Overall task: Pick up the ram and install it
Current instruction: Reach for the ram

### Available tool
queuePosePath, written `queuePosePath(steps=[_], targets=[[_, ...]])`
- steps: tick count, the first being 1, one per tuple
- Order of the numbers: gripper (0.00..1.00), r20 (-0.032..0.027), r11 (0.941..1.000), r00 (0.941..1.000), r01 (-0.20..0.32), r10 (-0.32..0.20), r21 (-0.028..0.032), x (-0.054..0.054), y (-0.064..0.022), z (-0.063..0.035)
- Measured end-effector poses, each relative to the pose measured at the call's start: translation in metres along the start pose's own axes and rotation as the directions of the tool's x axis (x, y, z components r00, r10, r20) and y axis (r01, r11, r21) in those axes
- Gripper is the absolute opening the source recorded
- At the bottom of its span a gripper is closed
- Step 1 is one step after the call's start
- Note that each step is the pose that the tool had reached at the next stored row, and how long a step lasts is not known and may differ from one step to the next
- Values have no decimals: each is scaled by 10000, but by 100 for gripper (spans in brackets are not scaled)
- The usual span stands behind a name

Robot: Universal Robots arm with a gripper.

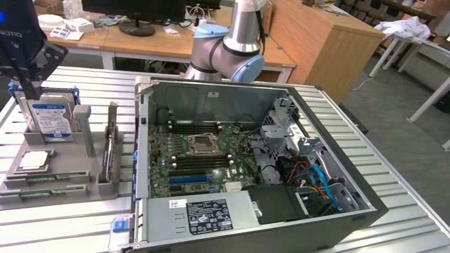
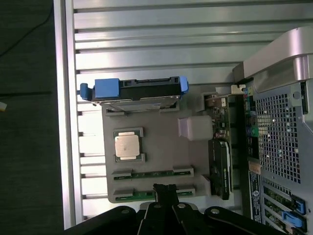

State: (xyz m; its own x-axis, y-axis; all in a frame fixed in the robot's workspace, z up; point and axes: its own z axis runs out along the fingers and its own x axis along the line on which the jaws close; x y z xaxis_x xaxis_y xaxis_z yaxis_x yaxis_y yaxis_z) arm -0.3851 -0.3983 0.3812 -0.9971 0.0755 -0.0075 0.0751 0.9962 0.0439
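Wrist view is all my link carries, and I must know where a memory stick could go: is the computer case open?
Observer: Yes. The computer case lies on its side with the panel off. On the motherboard, long black slots flank the processor socket.
Operator: And how does the hand stand to the memory sticks?
Observer: The hand hangs in the air above the gray holder, apart from the two memory sticks standing on edge in it.
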Motion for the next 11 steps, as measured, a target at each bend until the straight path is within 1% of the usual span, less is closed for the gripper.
queuePosePath(steps=[11], targets=[[10,1,10000,10000,1,-1,-1,-13,-150,-6]])
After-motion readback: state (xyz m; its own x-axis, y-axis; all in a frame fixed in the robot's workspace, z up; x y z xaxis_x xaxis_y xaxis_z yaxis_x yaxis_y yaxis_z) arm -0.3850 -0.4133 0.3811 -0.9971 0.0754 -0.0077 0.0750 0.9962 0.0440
